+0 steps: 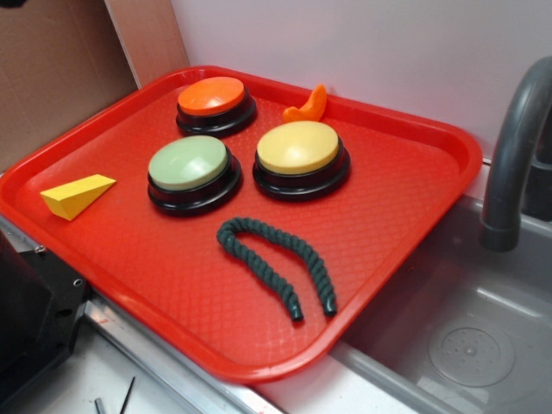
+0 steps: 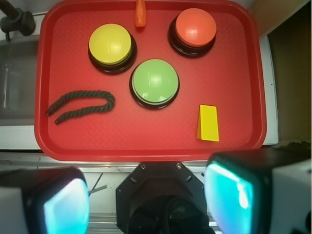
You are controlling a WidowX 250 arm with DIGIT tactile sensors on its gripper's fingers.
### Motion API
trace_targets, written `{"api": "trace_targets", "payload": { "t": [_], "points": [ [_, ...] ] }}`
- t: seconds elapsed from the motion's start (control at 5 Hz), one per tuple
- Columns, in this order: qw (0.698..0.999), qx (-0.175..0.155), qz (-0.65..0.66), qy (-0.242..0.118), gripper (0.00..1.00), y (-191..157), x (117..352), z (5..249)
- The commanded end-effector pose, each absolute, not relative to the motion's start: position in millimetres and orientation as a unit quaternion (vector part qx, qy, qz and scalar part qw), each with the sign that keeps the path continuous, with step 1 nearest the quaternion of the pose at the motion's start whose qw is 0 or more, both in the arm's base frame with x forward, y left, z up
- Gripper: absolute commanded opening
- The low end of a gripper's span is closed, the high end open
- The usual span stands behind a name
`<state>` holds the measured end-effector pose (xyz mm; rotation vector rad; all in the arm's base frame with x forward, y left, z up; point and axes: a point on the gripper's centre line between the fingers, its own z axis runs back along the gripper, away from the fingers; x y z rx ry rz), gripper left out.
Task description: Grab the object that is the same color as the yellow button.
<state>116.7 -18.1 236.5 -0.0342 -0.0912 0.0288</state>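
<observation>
A small bright-yellow wedge block, the object (image 1: 78, 195) (image 2: 208, 123), lies on the red tray (image 1: 405, 216) (image 2: 146, 141) near its left edge in the exterior view. The yellow button (image 1: 299, 149) (image 2: 110, 45) with a black base stands at the tray's middle back. In the wrist view my gripper (image 2: 148, 202) hangs high above the tray's front edge, open wide, with nothing between its fingers (image 2: 229, 195). The gripper does not show in the exterior view.
A pale green button (image 1: 188, 166) (image 2: 155, 81) and an orange button (image 1: 212, 97) (image 2: 195, 27) stand on the tray. A dark green rope (image 1: 276, 259) (image 2: 80, 105) and a small orange curved piece (image 1: 309, 107) (image 2: 140, 13) also lie there. A grey faucet (image 1: 513, 164) and sink (image 1: 466, 345) are at the right.
</observation>
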Motion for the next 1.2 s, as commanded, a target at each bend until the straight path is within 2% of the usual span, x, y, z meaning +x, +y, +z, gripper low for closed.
{"api": "trace_targets", "payload": {
  "t": [0.0,0.2,0.4,0.6,0.8,1.0],
  "points": [
    [0.999,-0.017,0.014,-0.046,1.00,-18,117,236],
    [0.997,0.003,0.079,-0.010,1.00,29,132,186],
    [0.997,0.032,0.062,-0.025,1.00,59,143,144],
    [0.997,0.039,0.031,-0.051,1.00,79,135,124],
    [0.996,0.032,0.018,-0.085,1.00,95,114,113],
    [0.995,0.022,0.043,-0.085,1.00,103,98,103]
  ]
}}
